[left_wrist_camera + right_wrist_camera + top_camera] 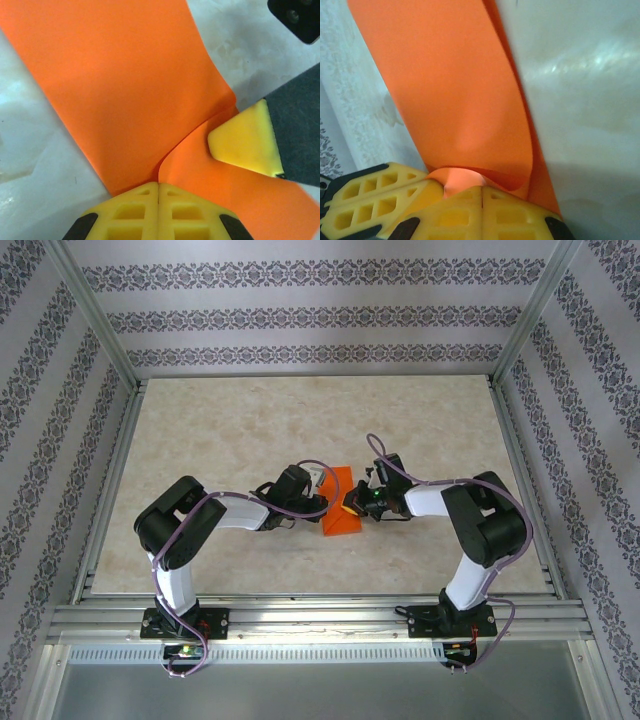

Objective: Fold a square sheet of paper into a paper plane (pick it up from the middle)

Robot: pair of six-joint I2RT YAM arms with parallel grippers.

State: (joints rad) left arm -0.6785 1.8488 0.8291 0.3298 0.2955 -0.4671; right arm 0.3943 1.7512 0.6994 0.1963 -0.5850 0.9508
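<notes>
The bright orange square sheet of paper [341,510] lies at the table's centre between both grippers, bent over on itself; no pointed paper plane shape is visible. My left gripper [322,506] meets it from the left. In the left wrist view its yellow fingers [135,212] are closed together, and the sheet [115,85] rises from their seam in a curved fold. The right gripper's yellow fingertip [245,140] presses on the sheet there. My right gripper [353,504] comes from the right, shut [482,192] on the curled edge of the sheet [455,90]. The left gripper's fingers [370,195] sit beside it.
The beige marbled table [220,440] spreads wide around the sheet. Aluminium rails [300,615] run along the near edge and the sides. Patterned walls [320,315] close in the back and both flanks.
</notes>
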